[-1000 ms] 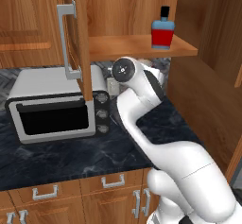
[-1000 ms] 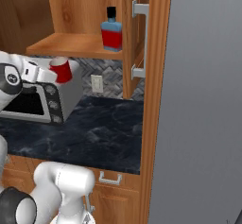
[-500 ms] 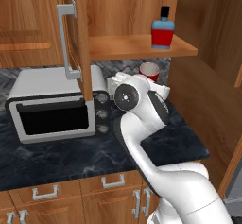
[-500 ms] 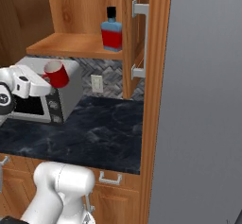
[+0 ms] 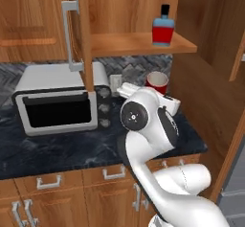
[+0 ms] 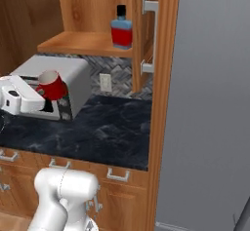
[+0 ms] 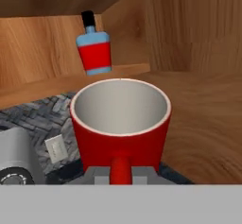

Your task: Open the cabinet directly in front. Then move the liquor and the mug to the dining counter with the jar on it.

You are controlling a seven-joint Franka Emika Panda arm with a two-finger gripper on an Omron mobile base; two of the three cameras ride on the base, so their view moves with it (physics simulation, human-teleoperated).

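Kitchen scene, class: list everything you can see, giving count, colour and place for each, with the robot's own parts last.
cabinet: one, reddish-brown wood, on the wall, doors open
bottle: one, blue and red with a black cap, upright on the cabinet shelf
toaster oven: one, silver with a dark door, on the counter below the cabinet
counter: one, black marbled, over brown drawers
wall socket: one, white, on the grey backsplash
mug: one, red with whitish inside, held above the counter
gripper: one, shut on the mug's handle

Cabinet: reddish, grained wood, grey metal-look bar handle. Counter: glossy black marbled stone. Mug: smooth red outside, matt whitish inside. Toaster oven: brushed silver metal.
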